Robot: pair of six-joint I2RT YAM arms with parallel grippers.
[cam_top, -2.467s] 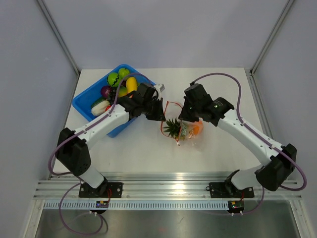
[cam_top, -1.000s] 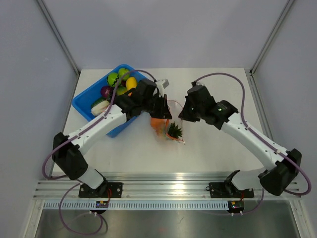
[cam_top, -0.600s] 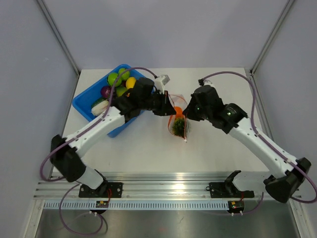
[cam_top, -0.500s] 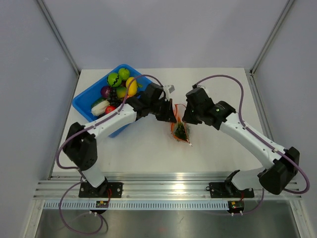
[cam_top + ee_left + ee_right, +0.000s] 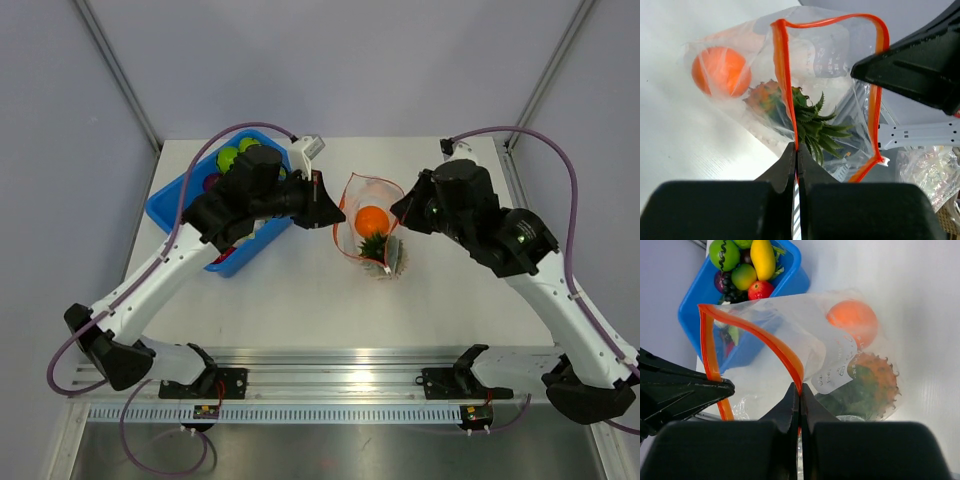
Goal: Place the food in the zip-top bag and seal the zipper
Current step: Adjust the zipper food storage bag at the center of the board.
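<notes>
The clear zip-top bag (image 5: 370, 232) hangs open between both grippers above the table, its orange-red zipper (image 5: 356, 180) spread in a loop. Inside lie an orange (image 5: 372, 220) and a leafy-topped pineapple (image 5: 378, 246). My left gripper (image 5: 331, 212) is shut on the left side of the zipper (image 5: 785, 85). My right gripper (image 5: 398, 214) is shut on the right side of the zipper (image 5: 775, 347). The orange (image 5: 720, 71) and pineapple leaves (image 5: 812, 125) show through the bag in the left wrist view; the orange (image 5: 852, 317) and pineapple (image 5: 867, 385) show in the right wrist view.
A blue bin (image 5: 175, 205) stands at the back left, under my left arm. It holds more toy food: a green apple (image 5: 724, 254), a yellow mango (image 5: 762, 258), a red piece (image 5: 760, 290) and dark purple pieces (image 5: 730, 282).
Both grippers have lifted the bag off the table and drawn apart, so the mouth has spread wide open. The orange and pineapple have dropped to the bag's bottom.
</notes>
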